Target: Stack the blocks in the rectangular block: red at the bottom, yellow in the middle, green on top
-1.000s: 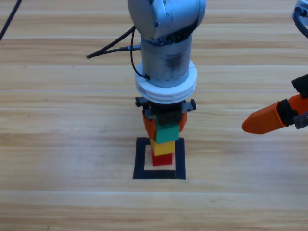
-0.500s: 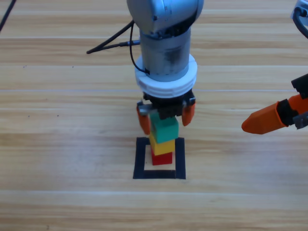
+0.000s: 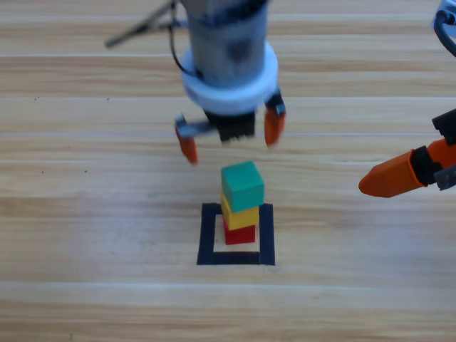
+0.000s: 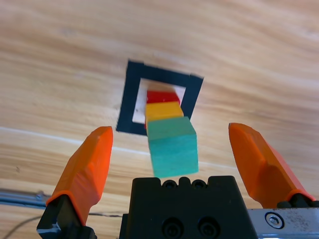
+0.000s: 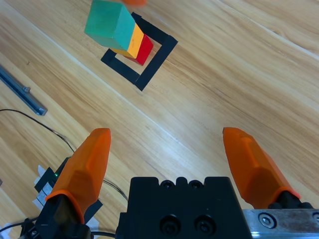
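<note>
Inside the black tape rectangular block (image 3: 207, 235) (image 4: 127, 97) (image 5: 157, 55) stands a stack of the three blocks: the red cube (image 3: 241, 234) (image 4: 161, 96) (image 5: 145, 49) at the bottom, the yellow cube (image 3: 241, 216) (image 4: 163, 110) (image 5: 135, 40) on it, the green cube (image 3: 242, 184) (image 4: 172, 146) (image 5: 109, 23) on top. My left gripper (image 3: 229, 138) (image 4: 174, 164) hangs open above and behind the stack, its jaws spread wider than the green cube and touching nothing. At the right edge my right gripper (image 3: 402, 176) (image 5: 169, 164) waits open, holding nothing.
A black cable (image 3: 142, 28) trails across the wooden table behind the left arm. In the right wrist view a grey bar (image 5: 22, 92) and thin cables (image 5: 45, 129) lie on the table.
My left gripper has let go of the green cube, opened wider and risen back away from the stack. The green cube stays on the yellow one. The right arm has not moved.
</note>
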You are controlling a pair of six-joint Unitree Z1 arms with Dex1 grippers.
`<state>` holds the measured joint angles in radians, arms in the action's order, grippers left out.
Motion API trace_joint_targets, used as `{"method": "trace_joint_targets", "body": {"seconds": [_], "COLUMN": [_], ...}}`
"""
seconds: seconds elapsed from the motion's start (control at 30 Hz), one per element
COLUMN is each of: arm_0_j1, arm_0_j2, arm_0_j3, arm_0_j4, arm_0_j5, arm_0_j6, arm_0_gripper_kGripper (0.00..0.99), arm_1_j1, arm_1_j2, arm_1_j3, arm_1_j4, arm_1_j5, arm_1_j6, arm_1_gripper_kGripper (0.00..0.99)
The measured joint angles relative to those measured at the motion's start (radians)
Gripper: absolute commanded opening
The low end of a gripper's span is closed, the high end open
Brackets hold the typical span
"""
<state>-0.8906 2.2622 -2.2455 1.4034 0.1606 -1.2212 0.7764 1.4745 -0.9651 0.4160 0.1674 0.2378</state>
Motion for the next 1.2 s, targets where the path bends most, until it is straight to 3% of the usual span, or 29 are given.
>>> {"method": "trace_joint_targets", "body": {"seconds": [0.23, 0.43, 0.63, 0.8, 1.2], "arm_0_j1": [-0.098, -0.236, -0.292, -0.293, -0.293], "arm_0_j2": [-0.183, -0.223, -0.372, -0.551, -0.616], "arm_0_j3": [0.016, 0.196, 0.579, 0.751, 0.866], "arm_0_j4": [0.000, -0.015, -0.256, -0.385, -0.466], "arm_0_j5": [0.221, 0.324, 0.347, 0.367, 0.368], "arm_0_j6": [0.049, 0.045, 0.066, 0.107, 0.154], "arm_0_gripper_kGripper": [0.990, 0.990, 0.990, 0.990, 0.990], "arm_1_j1": [0.000, 0.000, 0.000, 0.000, 0.000], "arm_1_j2": [0.000, 0.000, 0.000, 0.000, 0.000], "arm_1_j3": [0.000, 0.000, 0.000, 0.001, 0.001], "arm_1_j4": [0.000, 0.000, 0.000, -0.003, -0.003], "arm_1_j5": [0.000, -0.002, -0.018, -0.034, -0.036], "arm_1_j6": [0.000, 0.000, 0.003, 0.003, 0.003], "arm_1_gripper_kGripper": [0.990, 0.990, 0.990, 0.990, 0.990]}}
